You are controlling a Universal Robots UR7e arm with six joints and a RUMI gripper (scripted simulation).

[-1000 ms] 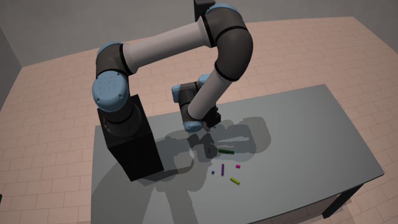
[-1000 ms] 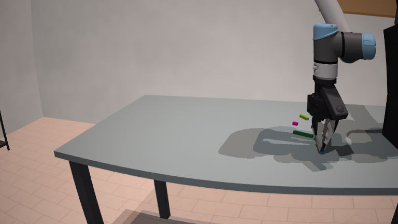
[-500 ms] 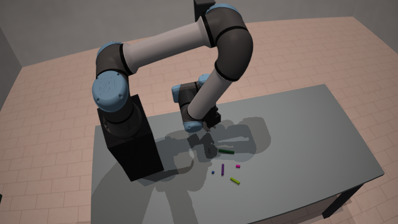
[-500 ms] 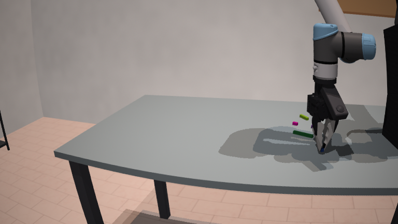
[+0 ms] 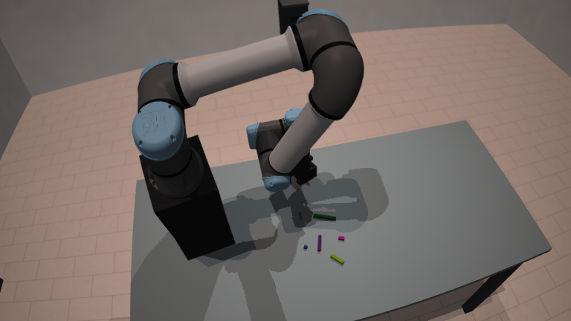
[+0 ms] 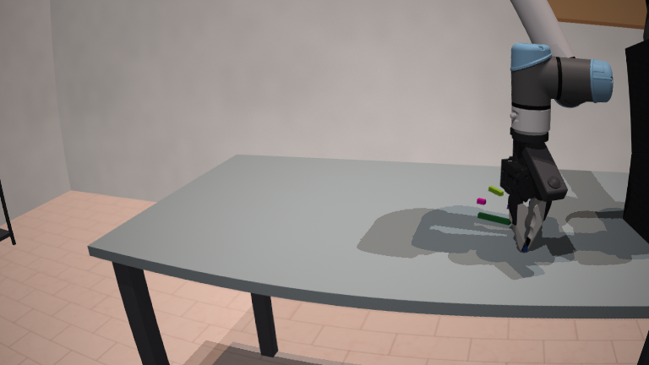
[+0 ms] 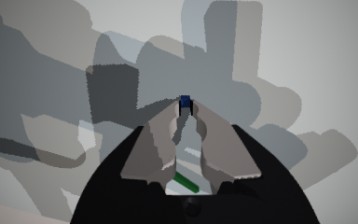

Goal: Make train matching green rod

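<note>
The gripper pinched a blue rod at its fingertips, low over the table, just beside the green rod.

The gripper sits low over the table, pinching a blue rod; the green rod lies close beside it — tight there; purple, magenta and lime rods cluster nearby; the black pedestal blocks one side; the far table half lies open.
</note>
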